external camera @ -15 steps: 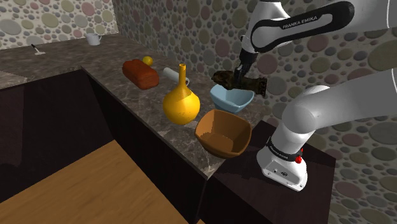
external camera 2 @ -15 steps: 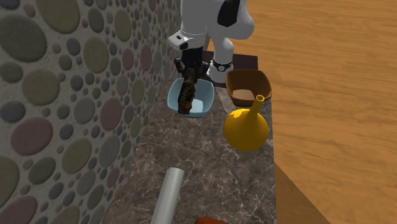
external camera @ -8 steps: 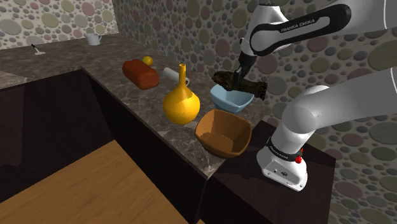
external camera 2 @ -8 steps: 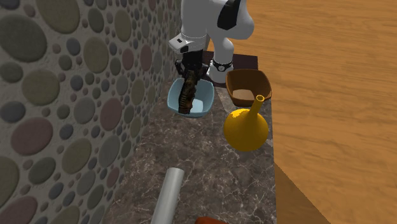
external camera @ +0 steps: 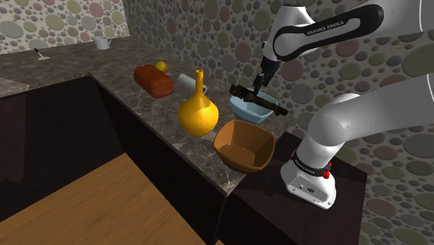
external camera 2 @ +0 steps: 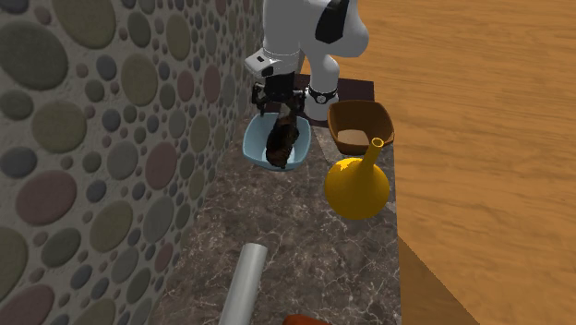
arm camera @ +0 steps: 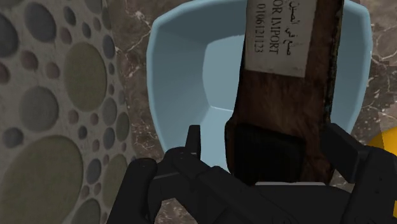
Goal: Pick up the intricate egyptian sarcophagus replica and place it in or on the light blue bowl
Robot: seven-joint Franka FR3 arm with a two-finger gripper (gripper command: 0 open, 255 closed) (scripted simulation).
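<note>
In the shoulder view, nearest on the dark marbled stone counter (external camera: 132,90) sits a brown, square-rimmed bowl (external camera: 240,156), at the end by the white arm's base. Just beyond it stands a yellow round-bellied vase with a long thin neck (external camera: 198,115), upright.

Behind these two is the light blue square-rimmed bowl (external camera: 247,110), close to the pebble-patterned wall (external camera: 229,42). The dark brown, long, flat sarcophagus replica (external camera: 245,92) lies slanted across this bowl. Neither end sits down inside; both are at or over the rim. In the wrist view its brown flat face carries a white printed label.

The all-black two-finger gripper (external camera: 259,83) hangs right above the replica with its fingers spread apart. In the wrist view one finger (arm camera: 193,143) stands clear of the replica, with blue bowl showing in the gap. The other stands at the replica's edge, and whether it touches cannot be told.

Farther along the counter lie a red-brown loaf-shaped block (external camera: 154,80), a pale grey cylinder (external camera: 186,81) on its side and a small yellow ball (external camera: 161,66). A small grey mug (external camera: 103,43) stands farthest off.
</note>
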